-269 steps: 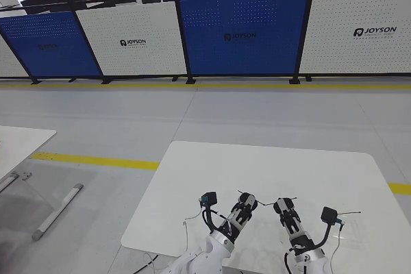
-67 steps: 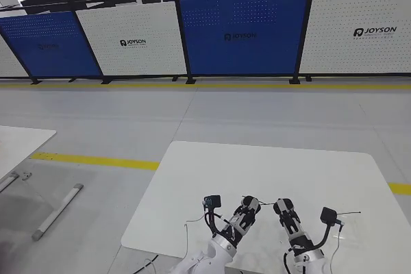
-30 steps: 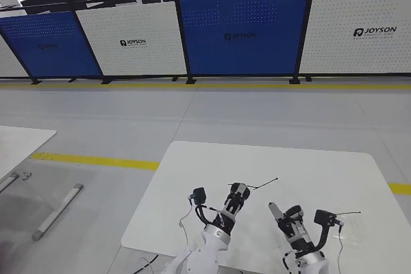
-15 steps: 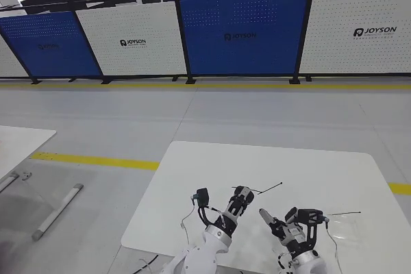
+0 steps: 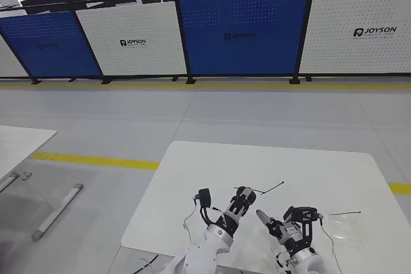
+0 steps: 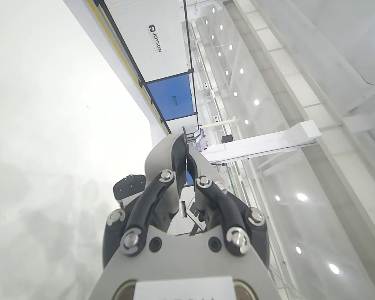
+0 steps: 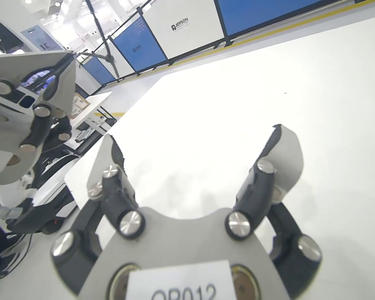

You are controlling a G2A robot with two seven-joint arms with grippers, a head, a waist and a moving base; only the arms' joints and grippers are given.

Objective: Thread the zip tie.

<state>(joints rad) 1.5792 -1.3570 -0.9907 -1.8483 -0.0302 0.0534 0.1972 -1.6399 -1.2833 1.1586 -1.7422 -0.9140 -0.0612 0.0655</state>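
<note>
A thin black zip tie (image 5: 267,189) juts out over the white table (image 5: 294,161), held near one end by my left gripper (image 5: 244,196). In the left wrist view that gripper (image 6: 185,154) has its pads pressed together, and the tie shows as a small dark sliver at the tips. My right gripper (image 5: 274,218) sits a little nearer the table's front edge, apart from the tie. The right wrist view shows it (image 7: 197,145) wide open with nothing between its fingers. The same view has the left gripper (image 7: 69,59) off to the side, with the tie (image 7: 93,55) running from its tip.
The table's front edge (image 5: 144,243) lies just beneath both arms. A thin black strip lies on the table beyond the right wrist. A second white table (image 5: 14,147) stands off to the left, and blue and white fence panels (image 5: 243,38) close the far side.
The two grippers were side by side at the tie. The right one has let go, opened and dropped back toward the front edge. The left gripper keeps the tie, now angled outward.
</note>
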